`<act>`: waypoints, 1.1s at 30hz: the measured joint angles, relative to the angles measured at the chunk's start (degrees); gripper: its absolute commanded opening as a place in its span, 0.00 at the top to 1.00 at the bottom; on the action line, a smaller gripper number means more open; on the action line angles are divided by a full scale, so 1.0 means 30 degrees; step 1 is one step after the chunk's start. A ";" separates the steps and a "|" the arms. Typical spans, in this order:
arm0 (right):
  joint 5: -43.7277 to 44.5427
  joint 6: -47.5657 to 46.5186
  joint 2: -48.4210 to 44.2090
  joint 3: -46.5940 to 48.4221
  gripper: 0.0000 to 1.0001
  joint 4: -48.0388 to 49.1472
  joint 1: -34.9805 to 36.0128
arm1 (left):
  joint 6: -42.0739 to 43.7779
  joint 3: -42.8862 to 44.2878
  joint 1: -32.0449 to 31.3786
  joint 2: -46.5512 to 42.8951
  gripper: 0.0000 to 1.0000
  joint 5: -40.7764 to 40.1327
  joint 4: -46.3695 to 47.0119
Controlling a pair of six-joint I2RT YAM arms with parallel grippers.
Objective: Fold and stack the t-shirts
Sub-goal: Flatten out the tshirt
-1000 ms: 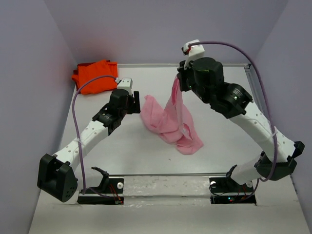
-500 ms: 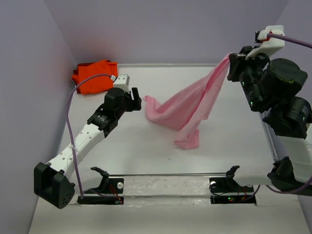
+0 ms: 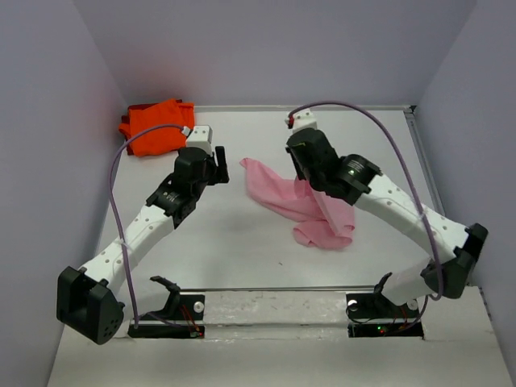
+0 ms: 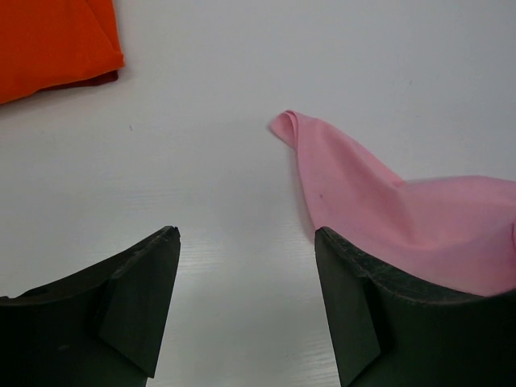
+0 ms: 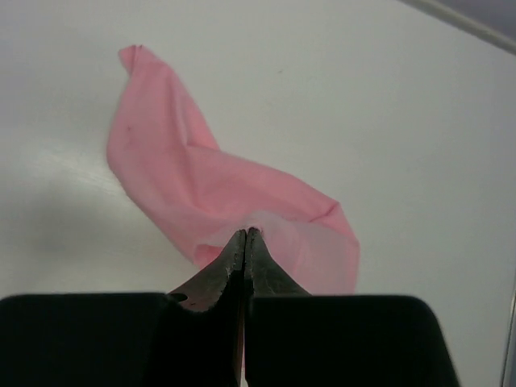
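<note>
The light pink t-shirt (image 3: 278, 197) lies crumpled on the white table's middle, one corner pointing back-left. My right gripper (image 3: 306, 179) is above its middle, shut on a bunched fold of it; in the right wrist view the closed tips (image 5: 245, 234) pinch pink cloth (image 5: 185, 181). My left gripper (image 3: 219, 164) is open and empty just left of the shirt's corner; in the left wrist view its fingers (image 4: 246, 242) straddle bare table, with the pink shirt (image 4: 379, 210) beside the right finger. The bright orange t-shirt (image 3: 157, 127) lies folded in the back-left corner and shows at the top left of the left wrist view (image 4: 48, 40).
Lilac walls close in the table at the back and both sides. A metal rail (image 3: 423, 161) runs along the right edge. Two black mounts (image 3: 173, 306) stand at the near edge by the arm bases.
My right arm swung far right, lifting the pink shirt into the air, then came back to centre and lowered it onto the table. The left arm barely moved.
</note>
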 measured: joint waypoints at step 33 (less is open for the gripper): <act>0.1909 0.2739 -0.1428 0.0080 1.00 -0.3781 0.1836 | 0.0619 -0.0561 0.0124 -0.0248 0.23 -0.1974 0.0131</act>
